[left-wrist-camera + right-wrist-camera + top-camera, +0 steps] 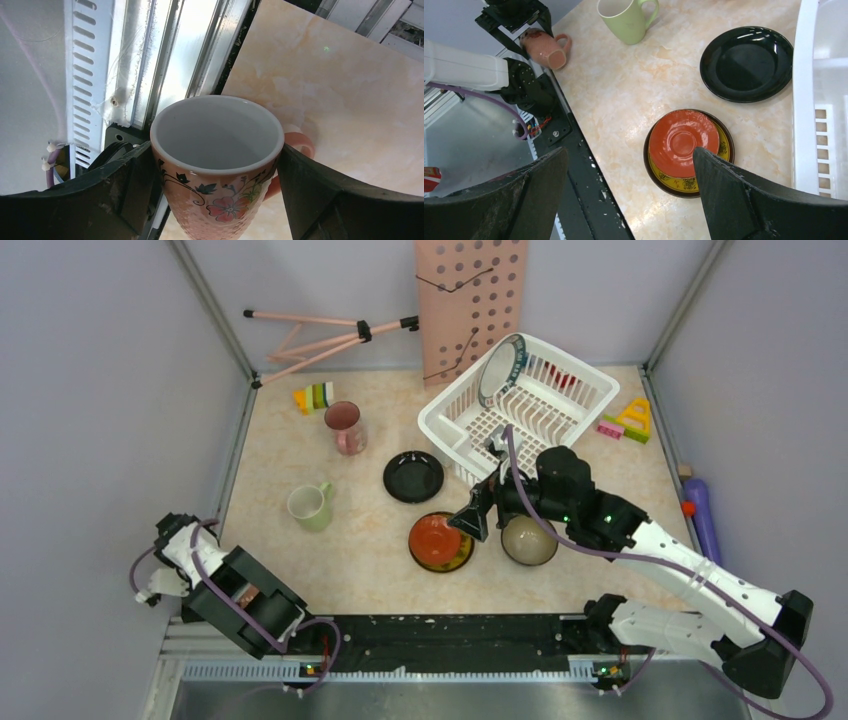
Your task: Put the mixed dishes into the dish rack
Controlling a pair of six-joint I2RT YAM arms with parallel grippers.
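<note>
one pinkish cup, base cut off, between left claw's fingers; right claw spread wide.

Dish rack: white, slotted sides, set askew at far right. White plate with dark patterned rim: on edge in the rack's far-left dividers. Black plate: flat, just left of the rack. Red small plate: stacked on yellowish plate, near centre. Bowl: upright, pale inside, just right of the stack. Light green mug and pinkish cup: upright at left, the cup farther. Pink floral cup: between left gripper's fingers, near left edge.
</note>
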